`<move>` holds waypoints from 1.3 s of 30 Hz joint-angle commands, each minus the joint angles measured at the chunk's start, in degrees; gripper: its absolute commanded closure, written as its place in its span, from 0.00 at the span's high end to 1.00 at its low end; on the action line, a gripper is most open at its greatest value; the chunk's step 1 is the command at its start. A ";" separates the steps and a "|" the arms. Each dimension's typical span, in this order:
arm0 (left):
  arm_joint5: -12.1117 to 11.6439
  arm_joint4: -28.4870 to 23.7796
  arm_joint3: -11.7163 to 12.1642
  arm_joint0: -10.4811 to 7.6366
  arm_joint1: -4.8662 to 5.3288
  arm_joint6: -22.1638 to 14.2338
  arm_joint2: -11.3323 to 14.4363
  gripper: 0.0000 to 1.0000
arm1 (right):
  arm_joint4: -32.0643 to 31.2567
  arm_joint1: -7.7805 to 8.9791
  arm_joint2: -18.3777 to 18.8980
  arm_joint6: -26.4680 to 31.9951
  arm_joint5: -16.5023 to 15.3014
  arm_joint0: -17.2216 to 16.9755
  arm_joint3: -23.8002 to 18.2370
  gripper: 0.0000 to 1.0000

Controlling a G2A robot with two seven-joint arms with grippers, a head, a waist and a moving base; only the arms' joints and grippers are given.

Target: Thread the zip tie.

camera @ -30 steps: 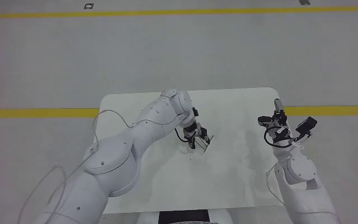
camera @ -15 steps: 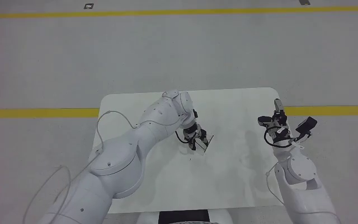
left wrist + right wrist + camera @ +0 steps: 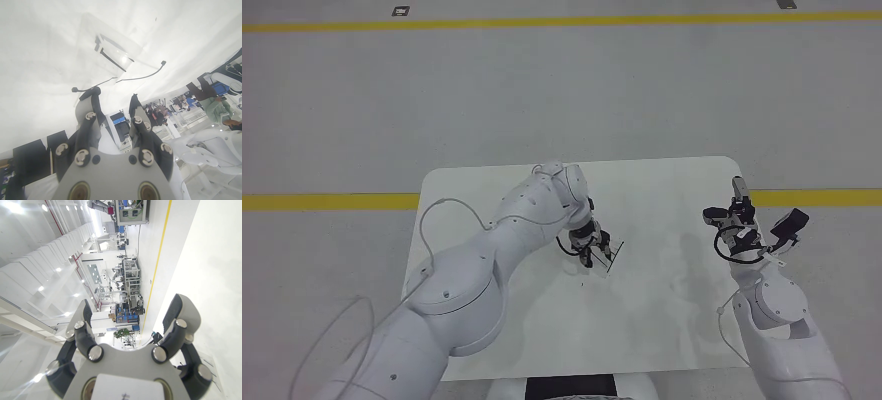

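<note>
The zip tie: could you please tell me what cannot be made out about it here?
- Left wrist view: the clear block distorts the zip tie strands behind it; their number is unclear.
- Same view: a left gripper finger overlaps one strand; contact unclear.
- Top view: the tie is too small to show whether it is threaded.

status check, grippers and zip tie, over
Left gripper partly shut, tips just short of the zip tie by the clear plate. Right gripper open, empty, at the table's right edge. Nothing blocking the tie.
</note>
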 commanded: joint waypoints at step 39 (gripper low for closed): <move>0.00 5.76 6.78 -0.75 -5.24 4.05 0.00 0.25 | 0.00 0.00 0.00 0.00 0.00 0.00 0.00 1.00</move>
